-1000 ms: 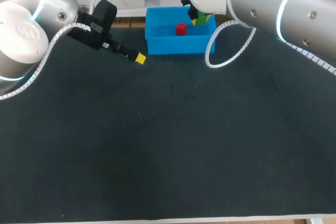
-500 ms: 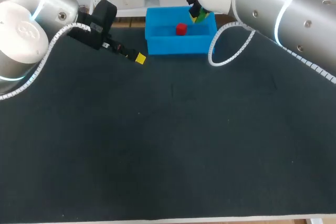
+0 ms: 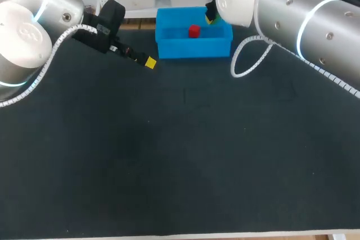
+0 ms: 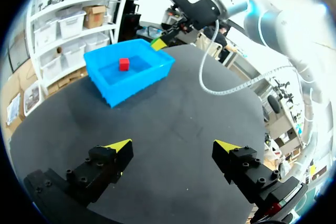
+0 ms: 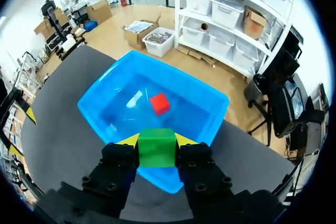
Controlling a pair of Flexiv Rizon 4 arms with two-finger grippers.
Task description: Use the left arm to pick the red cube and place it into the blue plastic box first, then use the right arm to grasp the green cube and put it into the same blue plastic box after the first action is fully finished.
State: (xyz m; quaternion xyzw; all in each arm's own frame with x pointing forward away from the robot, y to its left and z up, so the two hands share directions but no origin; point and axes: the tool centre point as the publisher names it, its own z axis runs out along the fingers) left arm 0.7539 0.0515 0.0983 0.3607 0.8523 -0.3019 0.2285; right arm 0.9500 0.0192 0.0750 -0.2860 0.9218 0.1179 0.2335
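green cube (image 5: pixel 156 150): small, rigid, likely light; right gripper (image 5: pixel 157 140) pinches its flat opposite faces above blue plastic box (image 5: pixel 118 85) wall. red cube (image 5: pixel 159 103) inside. left gripper (image 4: pixel 173 146) jaws apart, empty.

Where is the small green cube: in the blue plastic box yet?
Not yet: the right gripper holds the small green cube over the rim of the blue plastic box; only the red cube lies inside.

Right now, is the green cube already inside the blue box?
No, the right gripper holds the green cube above the blue box.
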